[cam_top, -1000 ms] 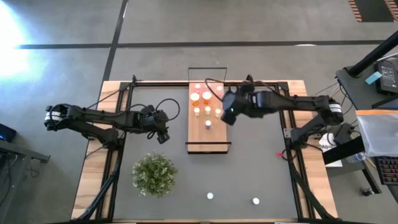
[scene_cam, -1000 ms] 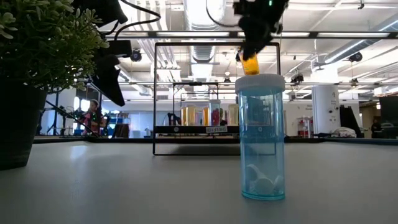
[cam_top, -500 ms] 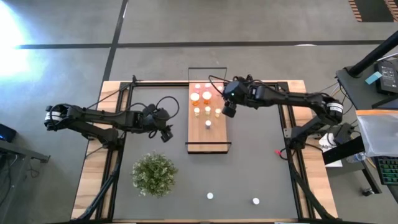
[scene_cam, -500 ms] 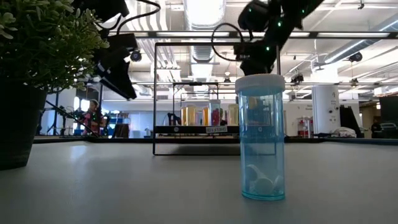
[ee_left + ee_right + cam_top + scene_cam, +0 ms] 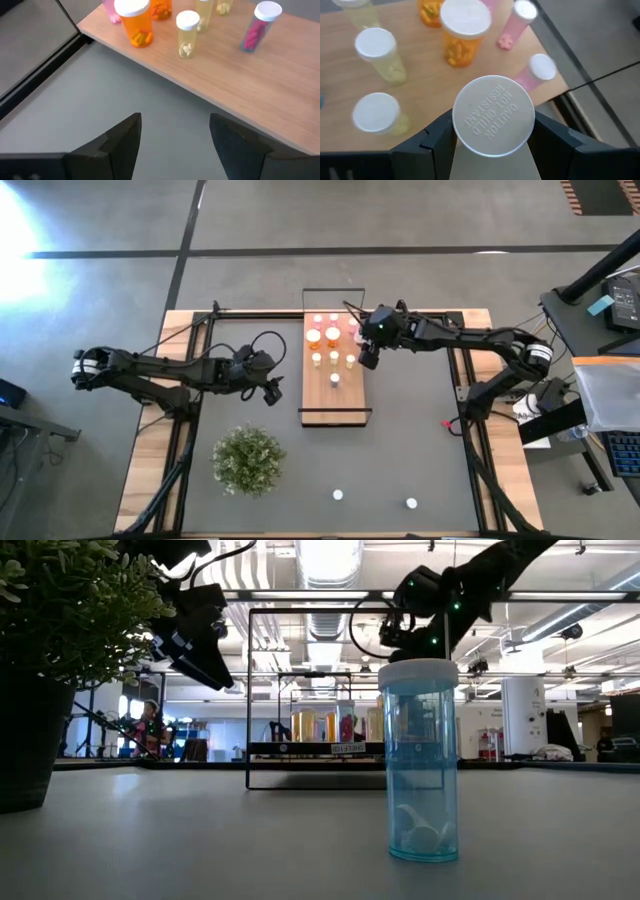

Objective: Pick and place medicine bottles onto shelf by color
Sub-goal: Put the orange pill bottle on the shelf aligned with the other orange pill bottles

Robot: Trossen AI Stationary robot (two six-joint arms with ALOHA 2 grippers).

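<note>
The shelf (image 5: 335, 405) lies in the middle of the table, with several pink, orange and pale yellow medicine bottles (image 5: 332, 335) standing on its far half. My right gripper (image 5: 368, 360) hovers at the shelf's right edge, shut on a white-capped bottle (image 5: 493, 122). My left gripper (image 5: 273, 393) hangs open and empty left of the shelf, its fingers (image 5: 120, 140) pointing toward the shelf (image 5: 240, 85). Two more bottles (image 5: 338, 495) (image 5: 411, 503) stand near the table's near edge, one of them blue (image 5: 420, 760). My right gripper pinches the bottle between its two fingers (image 5: 432, 145), one on each side just below the round white cap (image 5: 470, 135). The bottle stands upright in the hold, cap up, lifted clear above the shelf's right edge (image 5: 547, 95).
A bushy green plant (image 5: 248, 460) stands near the table's front left. The shelf's thin black wire frame (image 5: 250, 690) rises at its ends. The near half of the shelf holds a single small bottle (image 5: 334, 380). Equipment stands beyond the table's right side.
My right gripper has sunk with its bottle and drawn toward the table's far edge, staying beside the shelf's right edge; the bottle stays upright. My left gripper has tipped its fingers up a little, with no change in its opening.
</note>
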